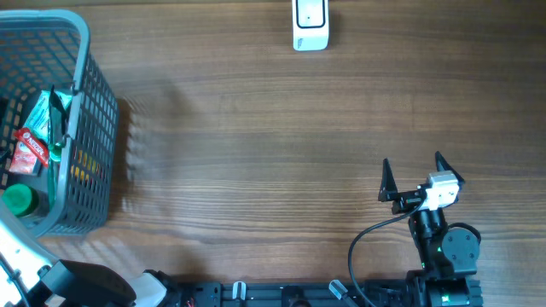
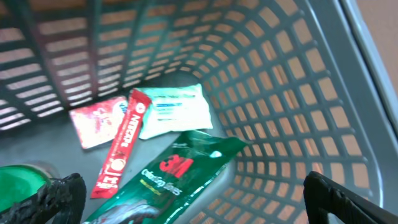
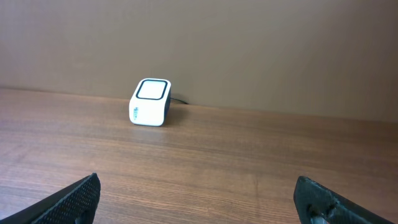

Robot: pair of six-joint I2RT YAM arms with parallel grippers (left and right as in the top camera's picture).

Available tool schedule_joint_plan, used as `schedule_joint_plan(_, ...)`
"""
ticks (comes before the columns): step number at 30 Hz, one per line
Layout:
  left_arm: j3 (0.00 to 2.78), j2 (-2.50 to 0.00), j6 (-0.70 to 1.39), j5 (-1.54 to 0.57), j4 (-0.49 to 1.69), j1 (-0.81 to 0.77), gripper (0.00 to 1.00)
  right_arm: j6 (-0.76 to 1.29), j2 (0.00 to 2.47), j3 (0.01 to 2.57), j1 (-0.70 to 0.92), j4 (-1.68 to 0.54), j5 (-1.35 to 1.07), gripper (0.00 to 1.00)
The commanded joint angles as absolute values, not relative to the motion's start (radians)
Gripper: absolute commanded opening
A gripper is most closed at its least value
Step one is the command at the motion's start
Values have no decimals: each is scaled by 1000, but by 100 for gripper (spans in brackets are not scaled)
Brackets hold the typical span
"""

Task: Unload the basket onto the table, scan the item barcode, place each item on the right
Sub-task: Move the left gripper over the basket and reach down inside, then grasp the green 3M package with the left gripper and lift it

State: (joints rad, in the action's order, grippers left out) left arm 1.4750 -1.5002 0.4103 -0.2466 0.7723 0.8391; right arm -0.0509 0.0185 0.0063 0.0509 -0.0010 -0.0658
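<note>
Several items lie in the grey basket [image 1: 90,128] at the left: a green 3M packet [image 2: 180,168], a red Nescafe stick [image 2: 121,149], a white and green packet [image 2: 174,109], a pink sachet [image 2: 96,121] and a green-capped bottle [image 2: 18,180]. My left gripper [image 2: 193,190] hangs open above the green packet inside the basket and holds nothing. The white barcode scanner [image 1: 310,24] stands at the table's far edge, also seen as the scanner [image 3: 150,101] in the right wrist view. My right gripper [image 1: 420,175] is open and empty over the wood at the front right, facing the scanner.
The basket's lattice walls [image 2: 292,106] rise below the left gripper. A thin cable [image 3: 180,99] runs behind the scanner. Bare wooden tabletop [image 1: 273,162] stretches between basket, scanner and right arm.
</note>
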Motion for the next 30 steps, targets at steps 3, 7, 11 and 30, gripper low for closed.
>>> schedule_joint_plan(3,1492,-1503,342,-312,817,842,100,-60,19,6,56,1,-51,100)
schedule_joint_plan(7,1492,-1503,440,-203,936,842,100,-60,19,6,56,1,-51,100)
schedule_joint_plan(11,1492,-1498,451,-173,986,842,100,-60,19,6,56,1,-51,100)
schedule_joint_plan(30,1492,-1694,-142,-358,826,737,100,-60,20,6,56,1,-51,100)
